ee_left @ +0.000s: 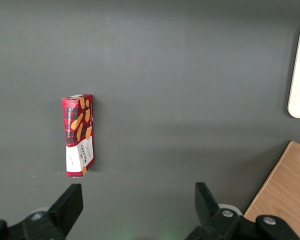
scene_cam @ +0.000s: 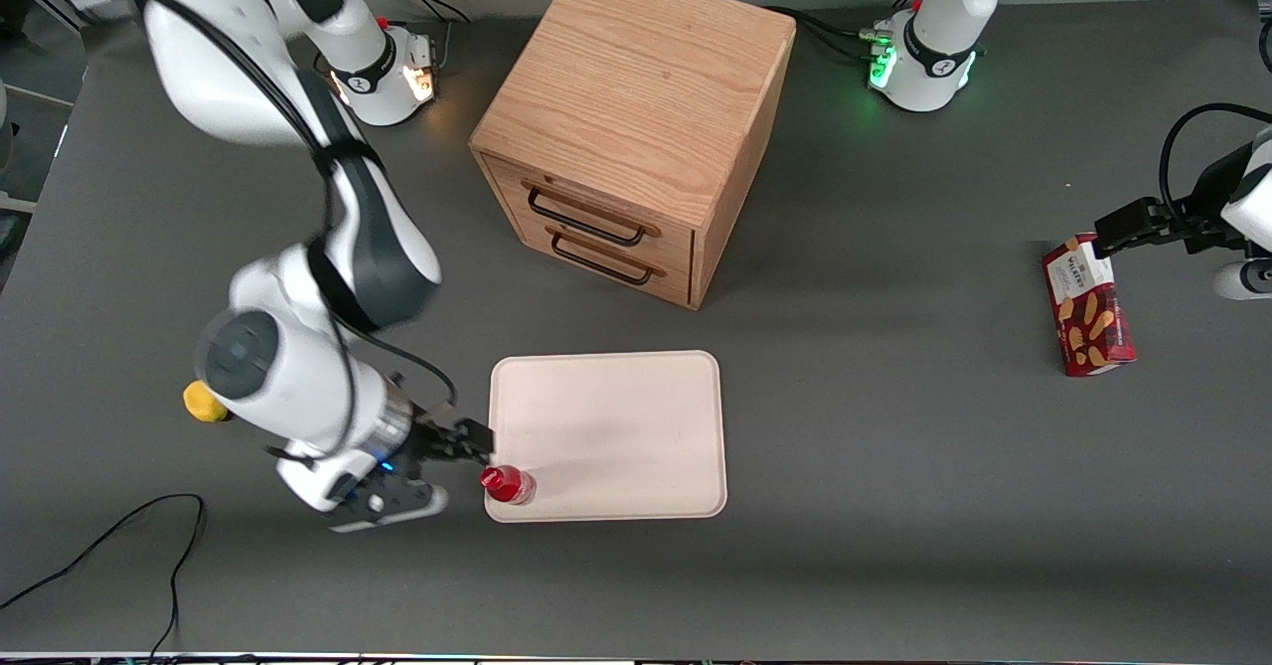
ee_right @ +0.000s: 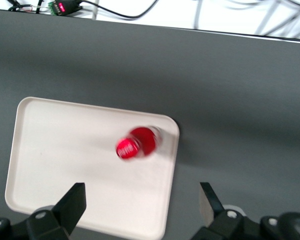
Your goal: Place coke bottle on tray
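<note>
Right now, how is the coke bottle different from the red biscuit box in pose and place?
The coke bottle stands upright on the tray, near its corner; the biscuit box lies flat on the bare table toward the parked arm's end. The bottle is small and round from above; the box is long and rectangular. The open claw is beside the bottle, not gripping it; the box is far from it. Both are red.

coke bottle (scene_cam: 508, 484) red, cap red, lettering probably white | tray (scene_cam: 636, 387) cream-white, near black fingers (ee_right: 72, 202) | gripper (scene_cam: 475, 439) black beside tray | biscuit box (scene_cam: 1088, 307) red tartan, white label | drawer box (scene_cam: 636, 118) light wood, dark handles
</note>
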